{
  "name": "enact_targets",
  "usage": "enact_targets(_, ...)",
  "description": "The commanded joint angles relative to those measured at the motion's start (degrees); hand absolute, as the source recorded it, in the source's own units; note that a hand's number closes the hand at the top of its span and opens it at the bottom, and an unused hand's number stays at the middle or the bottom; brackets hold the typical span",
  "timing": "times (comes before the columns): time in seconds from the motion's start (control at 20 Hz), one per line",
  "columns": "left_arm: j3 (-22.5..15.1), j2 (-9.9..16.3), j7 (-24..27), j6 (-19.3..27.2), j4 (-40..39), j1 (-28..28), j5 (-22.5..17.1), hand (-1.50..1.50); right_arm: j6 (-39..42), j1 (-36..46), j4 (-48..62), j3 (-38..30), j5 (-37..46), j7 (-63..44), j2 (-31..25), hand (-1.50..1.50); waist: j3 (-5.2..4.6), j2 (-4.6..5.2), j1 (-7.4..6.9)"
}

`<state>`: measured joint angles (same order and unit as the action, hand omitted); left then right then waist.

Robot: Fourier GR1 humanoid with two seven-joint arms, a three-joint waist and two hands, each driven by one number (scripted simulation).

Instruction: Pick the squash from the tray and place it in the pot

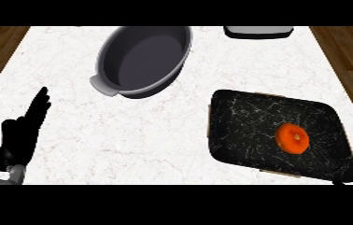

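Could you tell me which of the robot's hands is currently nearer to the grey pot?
Left, of what shows. The left hand rests open at the view's left edge, below and left of the pot, apart from it. The right hand is out of view.

squash (pixel 293 138) lies on the tray (pixel 241 112) (pot (pixel 141 60) well apart).

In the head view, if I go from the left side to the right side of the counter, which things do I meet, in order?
Left hand, resting open at the left edge → grey pot → black tray → orange squash lying in the tray. A small grey-and-white object at the far edge overlaps the tray's span, so I leave it unordered.
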<state>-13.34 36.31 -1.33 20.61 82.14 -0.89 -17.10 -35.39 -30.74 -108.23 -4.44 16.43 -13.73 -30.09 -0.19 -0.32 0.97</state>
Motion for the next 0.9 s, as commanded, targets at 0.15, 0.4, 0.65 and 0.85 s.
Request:
enact_targets(0.15,1.77,1.15,-1.4,-2.42,2.13,-0.65,-0.37,0.0,13.29,2.03,-13.58,0.32,3.38,-25.06,-9.22,-1.5,0.01,0.45,-1.58)
enact_targets(0.4,-2.24,-2.5,-1.4,0.53,2.66,-0.68,3.35,0.0,26.83,8.75,-11.21,3.52,-1.53,-37.94,-16.46,-1.5,0.01,0.84,-2.99)
enact_targets(0.65,-0.03,-1.55,-1.62,-1.78,-0.09,-2.09,2.28,0.0,37.58,18.96,-5.42,6.67,-11.96,-46.5,-18.18,-1.5,0.12,0.93,-3.21)
enact_targets(0.85,-0.59,-2.9,-3.46,-0.18,4.14,-0.74,3.61,0.0,40.47,29.73,1.44,11.19,-13.53,-51.49,-14.98,-1.5,0.2,0.63,-3.02)
